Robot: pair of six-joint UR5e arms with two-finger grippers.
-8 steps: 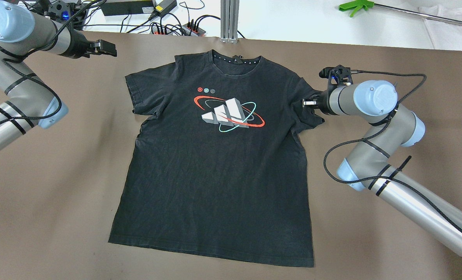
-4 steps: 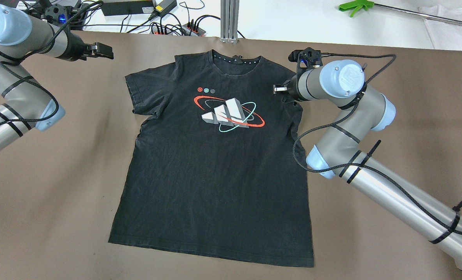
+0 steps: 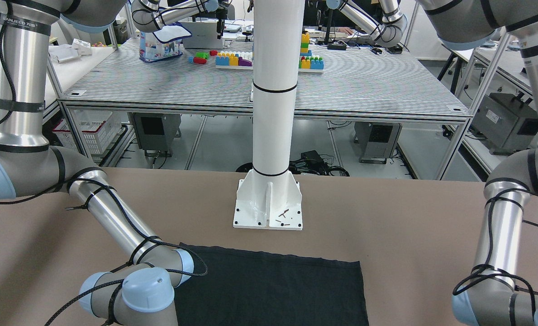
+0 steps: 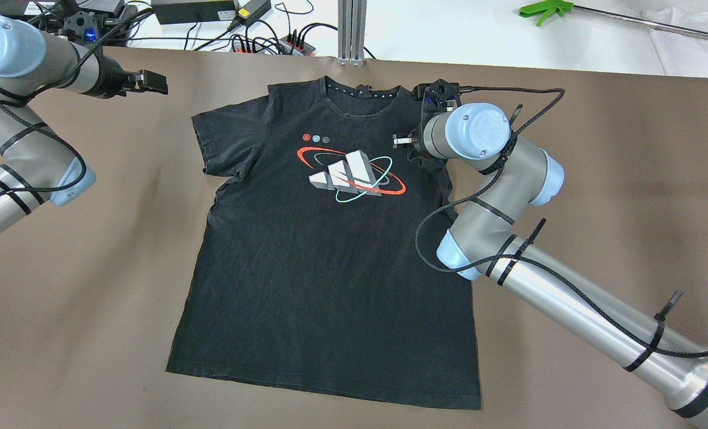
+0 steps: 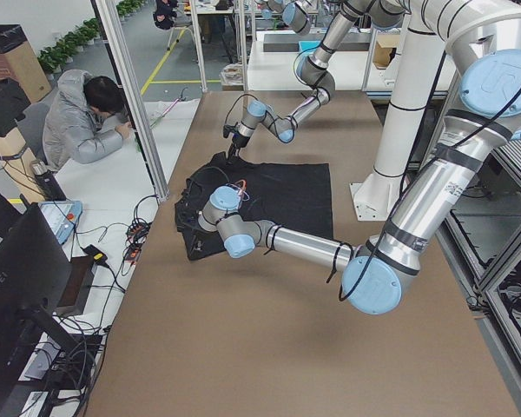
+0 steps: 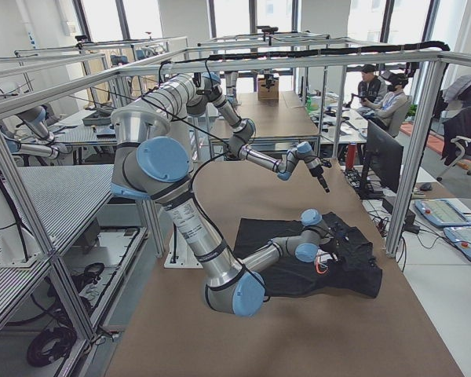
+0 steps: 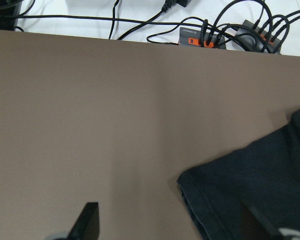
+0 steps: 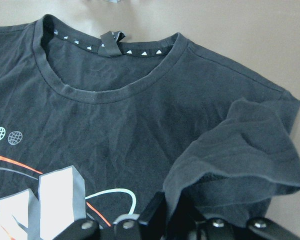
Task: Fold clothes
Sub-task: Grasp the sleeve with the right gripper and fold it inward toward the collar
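One black T-shirt [image 4: 330, 268] lies face up and flat on the brown table [image 4: 91, 310]. Its collar [image 8: 110, 95] is at the far edge and its hem towards the robot. A printed logo [image 4: 351, 173] in white, red and teal sits on the chest.

Right gripper [image 4: 398, 142]: low over the upper chest, just beside the logo and below the collar. The sleeve [image 8: 240, 150] on the robot's right side is lifted off the table and doubled inward over the shoulder. It bunches into a loose hump that runs down between the fingers. The wrist view cuts the fingertips off at its lower edge, but the fabric seems pinched between them, jaws closed on the cloth.

Left gripper [image 4: 162, 83]: above bare table at the far left corner, well apart from the shirt body. Its fingers [image 7: 87, 222] stand wide apart and hold nothing. The other sleeve [image 4: 217, 134] lies flat, near that gripper without touching it.

From the front, only the hem end shows, near the base plate [image 3: 269, 210] of the white post [image 3: 273, 90].

Cables and a power strip [image 7: 200, 37] lie on the white surface past the table's far edge.
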